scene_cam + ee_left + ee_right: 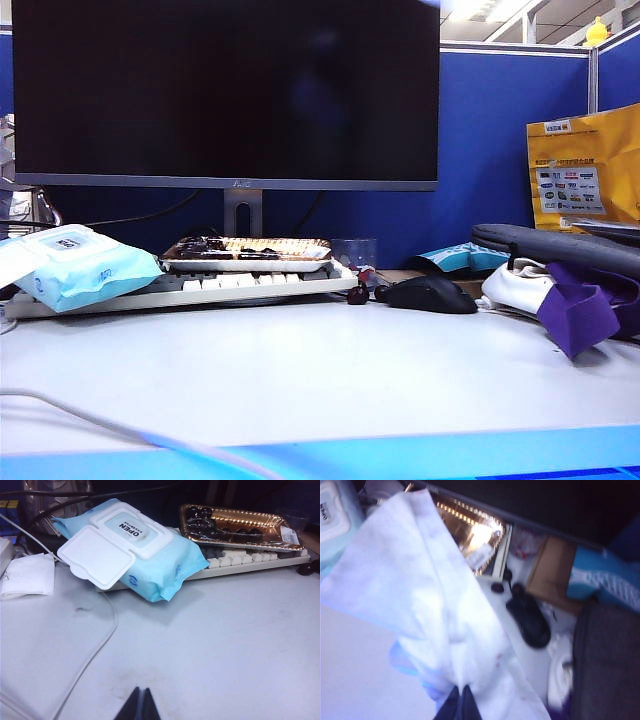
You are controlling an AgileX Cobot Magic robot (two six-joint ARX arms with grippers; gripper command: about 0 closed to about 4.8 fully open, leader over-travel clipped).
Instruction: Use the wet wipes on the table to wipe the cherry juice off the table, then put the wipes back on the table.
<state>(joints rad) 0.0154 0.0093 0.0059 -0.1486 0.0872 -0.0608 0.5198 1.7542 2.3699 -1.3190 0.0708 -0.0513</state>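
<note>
Pinching the wet wipes (427, 610) in our shut right gripper (460, 696) above the table (300, 380), we are risking dragging the mouse (529, 621); our left gripper (140, 698) is resting closed, empty, near the front edge

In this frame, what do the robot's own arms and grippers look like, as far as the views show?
Very little shows. In each wrist view only the tips of two dark, near-black fingers poke in, tapering to narrow points that meet: the left gripper and the right gripper. No markings, cables or arm links are visible, and the exterior view shows neither arm.
</note>
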